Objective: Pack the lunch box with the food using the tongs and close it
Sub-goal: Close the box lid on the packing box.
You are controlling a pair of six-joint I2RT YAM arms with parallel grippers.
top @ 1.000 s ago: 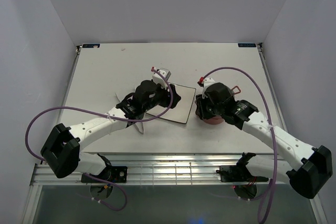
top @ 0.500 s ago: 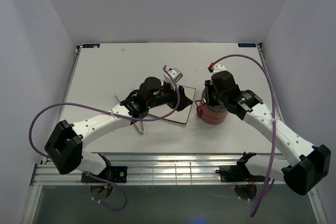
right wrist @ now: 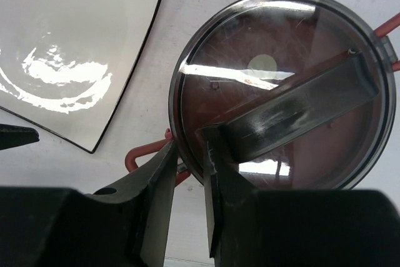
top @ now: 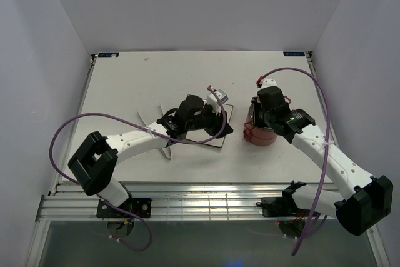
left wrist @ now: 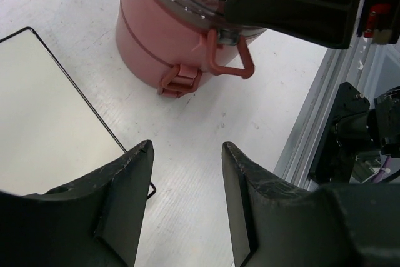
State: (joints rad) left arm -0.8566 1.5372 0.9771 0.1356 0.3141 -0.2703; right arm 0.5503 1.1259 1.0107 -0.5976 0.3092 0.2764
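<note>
The dusty-red lunch box (top: 261, 137) stands stacked right of the square plate, with its smoky grey top lid (right wrist: 281, 85) sitting on it. My right gripper (right wrist: 190, 154) is shut on the rim of that lid, one finger outside and one inside beside the lid's handle bar. A red side latch (left wrist: 225, 60) hangs loose on the lunch box (left wrist: 156, 35). My left gripper (left wrist: 187, 154) hovers open over bare table between plate and box, holding nothing. The silvery tongs (top: 167, 150) lie on the table, partly under the left arm. The food is out of view.
The white square plate (top: 206, 137) has nothing on it and its corner lies just left of my left fingers (left wrist: 125, 173). The table's near edge with its metal rail (left wrist: 312, 136) runs close on the right of the left wrist view.
My left arm has swung right across the plate toward the lunch box, its jaws narrowing. The right gripper has shifted right over the box and narrowed onto the lid's rim.
</note>
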